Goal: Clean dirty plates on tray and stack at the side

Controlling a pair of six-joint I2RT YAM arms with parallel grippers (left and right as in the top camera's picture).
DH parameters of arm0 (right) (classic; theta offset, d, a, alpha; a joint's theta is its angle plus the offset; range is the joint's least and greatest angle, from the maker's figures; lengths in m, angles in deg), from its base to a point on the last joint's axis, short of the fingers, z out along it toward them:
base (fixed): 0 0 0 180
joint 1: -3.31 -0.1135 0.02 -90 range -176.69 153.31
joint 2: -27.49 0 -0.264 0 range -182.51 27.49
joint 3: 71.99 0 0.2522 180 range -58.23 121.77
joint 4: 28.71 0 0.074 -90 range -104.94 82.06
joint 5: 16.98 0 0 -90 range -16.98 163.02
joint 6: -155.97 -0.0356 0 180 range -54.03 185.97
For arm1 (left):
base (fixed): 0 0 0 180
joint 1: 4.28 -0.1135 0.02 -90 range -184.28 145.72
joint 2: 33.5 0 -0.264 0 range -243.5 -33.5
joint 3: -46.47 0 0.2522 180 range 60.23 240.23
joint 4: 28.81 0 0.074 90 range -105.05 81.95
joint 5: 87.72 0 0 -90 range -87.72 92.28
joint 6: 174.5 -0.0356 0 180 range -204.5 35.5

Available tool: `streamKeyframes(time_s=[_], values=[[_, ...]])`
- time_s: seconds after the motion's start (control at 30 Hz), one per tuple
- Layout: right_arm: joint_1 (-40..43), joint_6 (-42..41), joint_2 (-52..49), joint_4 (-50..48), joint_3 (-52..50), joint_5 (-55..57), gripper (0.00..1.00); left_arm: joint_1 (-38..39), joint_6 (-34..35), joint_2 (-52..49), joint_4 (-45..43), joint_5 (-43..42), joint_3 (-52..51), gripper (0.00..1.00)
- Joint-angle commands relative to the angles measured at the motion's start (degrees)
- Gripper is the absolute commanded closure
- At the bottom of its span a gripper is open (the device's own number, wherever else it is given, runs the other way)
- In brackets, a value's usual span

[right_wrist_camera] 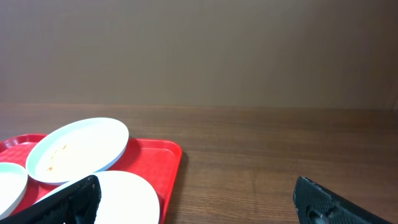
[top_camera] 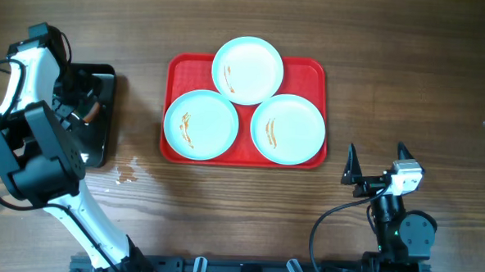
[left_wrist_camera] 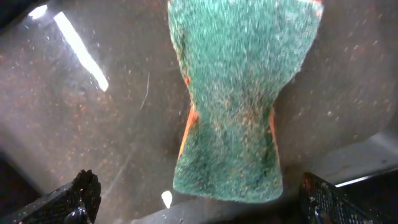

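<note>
My left pincer [left_wrist_camera: 202, 202] is gaping wide over a green scouring sponge [left_wrist_camera: 239, 93] lying on the glossy black tray [left_wrist_camera: 93, 124]. My right pincer [top_camera: 376, 152] is hovering, spread wide, above the wooden tabletop [top_camera: 410, 61] near the red tray [top_camera: 176, 67], which is carrying three sauce-streaked plates [top_camera: 247, 68]. A plain brown wall [right_wrist_camera: 199, 50] is standing behind.

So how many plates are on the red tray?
3. The far plate overhangs the back rim of the red tray; the left plate and the right plate lie side by side nearer the robot. All are sauce-streaked; none looks hidden.
</note>
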Motion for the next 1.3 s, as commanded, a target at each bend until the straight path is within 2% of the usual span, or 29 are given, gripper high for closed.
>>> streamKeyframes(time_s=[0.0,0.37,0.47,0.77,1.07,1.27], values=[[0.3,0.7,0.3,-0.2,-0.1,0.8,0.00,0.1,-1.5,0.6,0.6,-0.7,0.3,0.00],[0.3,0.7,0.3,-0.2,-0.1,0.8,0.00,0.1,-1.4,-0.3,0.6,-4.1,-0.2,0.00],[0.3,0.7,0.3,-0.2,-0.1,0.8,0.00,0.2,-1.4,-0.3,0.8,-4.1,-0.5,0.06],[0.3,0.7,0.3,-0.2,0.0,0.8,0.00,0.3,-1.4,-0.3,-8.2,-3.5,-8.1,0.07],[0.3,0.7,0.3,-0.2,0.0,0.8,0.00,0.2,-1.5,-0.3,-12.0,-0.6,-8.2,0.06],[0.3,0.7,0.3,-0.2,-0.1,0.8,0.00,0.2,-1.4,-0.3,-15.0,-0.6,-8.2,0.11]])
